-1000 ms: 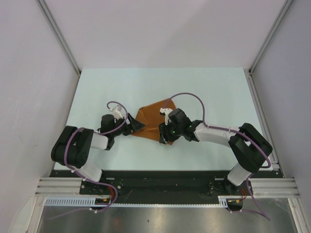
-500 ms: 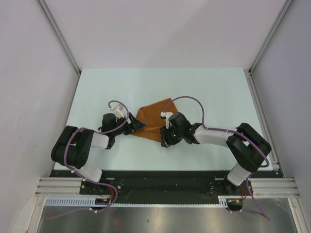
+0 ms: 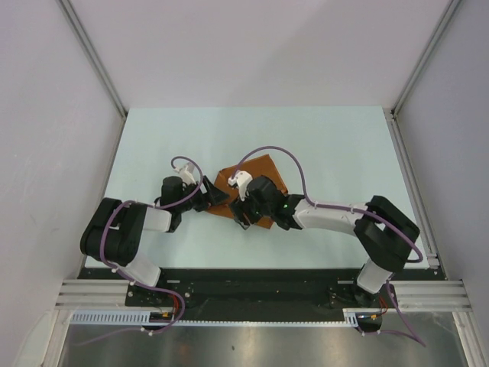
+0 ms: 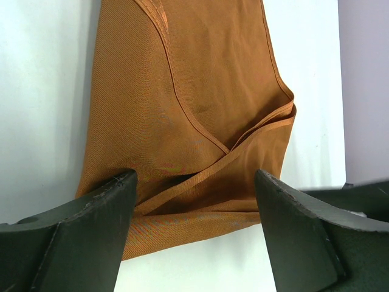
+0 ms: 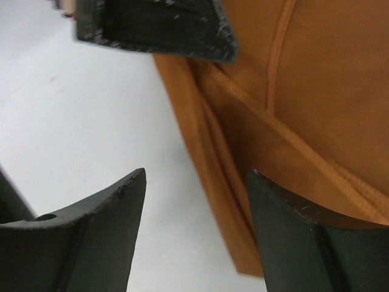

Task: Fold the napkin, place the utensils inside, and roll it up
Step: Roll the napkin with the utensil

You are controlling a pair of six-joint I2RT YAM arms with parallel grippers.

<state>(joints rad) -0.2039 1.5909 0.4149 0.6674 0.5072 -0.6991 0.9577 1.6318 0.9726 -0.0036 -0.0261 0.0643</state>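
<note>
The rust-brown napkin point(image 3: 263, 170) lies folded in the middle of the pale table point(image 3: 344, 145). In the left wrist view its layered near edge point(image 4: 194, 121) sits between the fingers of my left gripper point(image 4: 194, 182), which is open at the cloth's left corner point(image 3: 212, 197). My right gripper point(image 3: 241, 212) is low at the napkin's near edge, close beside the left one. It is open, with bare table between its fingers point(image 5: 196, 179) and the folded napkin edge point(image 5: 292, 121) by its right finger. No utensils are in view.
A dark finger of the left gripper point(image 5: 158, 24) crosses the top of the right wrist view, very near. Purple cables point(image 3: 263, 153) loop over the cloth. Metal wall rails point(image 3: 95, 61) border the table, and the black base bar point(image 3: 244, 287) lies along the near edge.
The right gripper has slid left along the napkin's near edge toward the left gripper, and its jaws have widened. The left arm has stayed put.
</note>
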